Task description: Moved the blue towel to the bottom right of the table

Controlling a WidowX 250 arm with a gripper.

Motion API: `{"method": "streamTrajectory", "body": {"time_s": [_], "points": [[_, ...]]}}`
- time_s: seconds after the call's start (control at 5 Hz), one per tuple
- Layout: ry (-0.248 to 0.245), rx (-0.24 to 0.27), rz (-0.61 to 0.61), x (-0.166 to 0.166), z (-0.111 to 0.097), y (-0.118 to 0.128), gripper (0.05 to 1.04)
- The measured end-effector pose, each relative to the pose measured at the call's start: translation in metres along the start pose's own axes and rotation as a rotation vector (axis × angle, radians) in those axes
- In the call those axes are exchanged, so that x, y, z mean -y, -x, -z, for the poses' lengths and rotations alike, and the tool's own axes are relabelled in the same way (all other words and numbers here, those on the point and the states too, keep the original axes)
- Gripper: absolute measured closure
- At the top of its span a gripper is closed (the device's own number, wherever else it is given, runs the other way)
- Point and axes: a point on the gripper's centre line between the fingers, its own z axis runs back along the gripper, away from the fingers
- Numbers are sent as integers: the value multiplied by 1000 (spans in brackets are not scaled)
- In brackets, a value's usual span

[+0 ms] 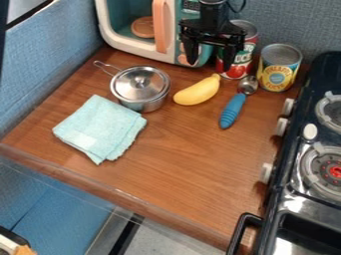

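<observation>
Hanging at far side with pincer released | at left on worktop, blue towel just beside lidded pot | farther right, banana, blue-handled spoon, two cans | bounded at right by stove

Soft, even light brightens the brown wooden table; highlights glint on the round silver metal lid and glossy black stove.

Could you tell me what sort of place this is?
Probably a toy kitchen, judging by the stove, the microwave and the lidded pot on a wooden counter.
</observation>
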Motion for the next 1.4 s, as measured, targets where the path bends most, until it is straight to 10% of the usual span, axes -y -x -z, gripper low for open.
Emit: {"method": "streamTrajectory", "body": {"time_s": [0.4, 1.0, 1.4], "points": [[-31, -117, 56, -8, 43, 47, 83], [-66, 29, 40, -85, -14, 112, 83], [-90, 15, 62, -129, -6, 125, 83]]}}
